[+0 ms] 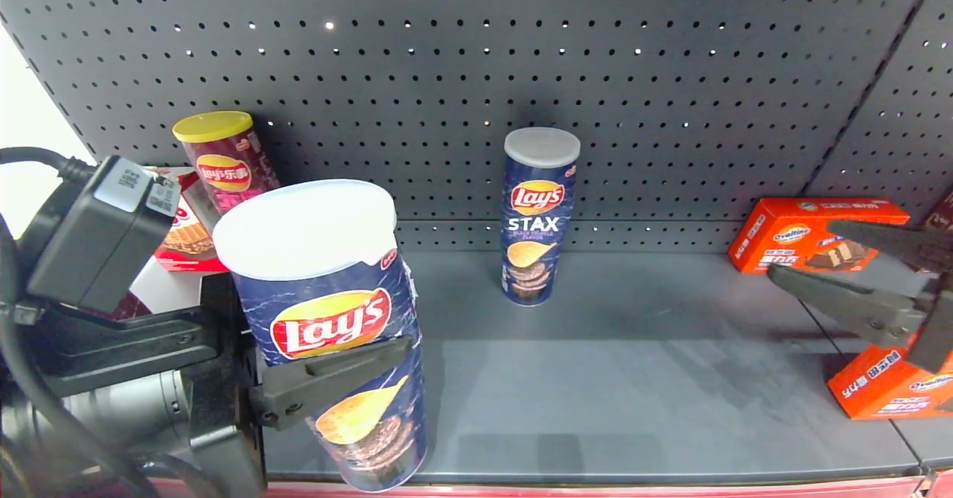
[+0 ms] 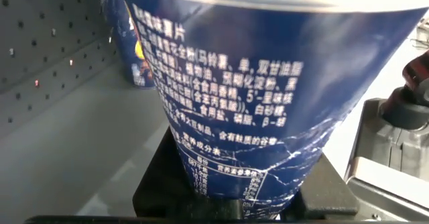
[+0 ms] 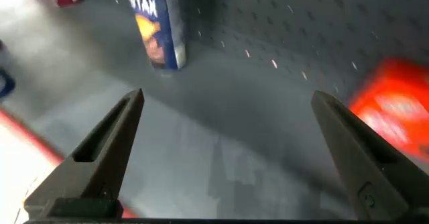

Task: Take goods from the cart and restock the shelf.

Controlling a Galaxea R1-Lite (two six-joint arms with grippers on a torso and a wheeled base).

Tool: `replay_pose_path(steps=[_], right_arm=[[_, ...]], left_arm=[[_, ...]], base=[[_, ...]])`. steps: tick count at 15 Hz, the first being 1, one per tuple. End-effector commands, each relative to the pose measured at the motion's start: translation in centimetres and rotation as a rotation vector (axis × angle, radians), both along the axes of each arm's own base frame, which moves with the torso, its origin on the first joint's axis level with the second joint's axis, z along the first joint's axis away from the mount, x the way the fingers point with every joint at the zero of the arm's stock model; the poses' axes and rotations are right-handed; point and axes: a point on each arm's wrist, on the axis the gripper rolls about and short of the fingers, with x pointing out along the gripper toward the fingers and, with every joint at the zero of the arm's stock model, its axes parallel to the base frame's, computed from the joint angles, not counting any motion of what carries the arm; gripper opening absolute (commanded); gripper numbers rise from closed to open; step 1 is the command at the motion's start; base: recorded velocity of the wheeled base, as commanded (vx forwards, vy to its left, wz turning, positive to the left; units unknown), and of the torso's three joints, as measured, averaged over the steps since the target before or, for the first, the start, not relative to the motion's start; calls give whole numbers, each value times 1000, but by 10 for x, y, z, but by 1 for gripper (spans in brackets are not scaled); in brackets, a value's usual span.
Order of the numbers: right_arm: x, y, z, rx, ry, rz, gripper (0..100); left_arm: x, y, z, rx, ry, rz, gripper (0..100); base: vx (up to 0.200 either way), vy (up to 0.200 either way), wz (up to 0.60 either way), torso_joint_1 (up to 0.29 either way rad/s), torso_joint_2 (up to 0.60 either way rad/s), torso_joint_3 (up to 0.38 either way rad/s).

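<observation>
My left gripper (image 1: 298,379) is shut on a dark blue chips can (image 1: 327,319) with a white lid, held upright at the front left edge of the grey shelf (image 1: 633,379). The left wrist view has the same held chips can (image 2: 248,96) close up. A second blue chips can (image 1: 537,215) stands upright at the back middle of the shelf, also in the right wrist view as a chips can (image 3: 155,23). My right gripper (image 1: 841,256) hangs open over the right side of the shelf, nothing between its fingers (image 3: 100,150).
A maroon chips can with a yellow lid (image 1: 223,159) stands at the back left beside a red-and-white box (image 1: 182,234). Orange boxes (image 1: 811,234) sit at the back right, with another orange box (image 1: 886,386) at the front right. A perforated panel (image 1: 476,74) backs the shelf.
</observation>
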Motion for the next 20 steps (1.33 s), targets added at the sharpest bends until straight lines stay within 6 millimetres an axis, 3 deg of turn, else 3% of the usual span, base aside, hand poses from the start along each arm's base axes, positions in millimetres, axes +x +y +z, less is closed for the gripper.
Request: replay_pose_path(steps=[1, 6, 10, 15, 20], right_arm=[[58, 26, -23, -33, 78, 36, 100], [132, 56, -29, 10, -31, 332, 100], [177, 56, -33, -31, -143, 575, 100], [195, 79, -34, -27, -162, 621, 100], [191, 102, -42, -22, -143, 683, 100]], left_arm=[[-3, 2, 0, -5, -4, 9, 0], [3, 3, 2, -5, -1, 29, 0], [4, 6, 2, -7, 2, 43, 0], [5, 6, 2, -7, 2, 46, 0], [5, 6, 0, -6, 7, 46, 0]], base=[[0, 0, 0, 0, 0, 0], [0, 0, 0, 0, 0, 0], [0, 0, 0, 0, 0, 0], [0, 0, 0, 0, 0, 0], [0, 0, 0, 0, 0, 0]])
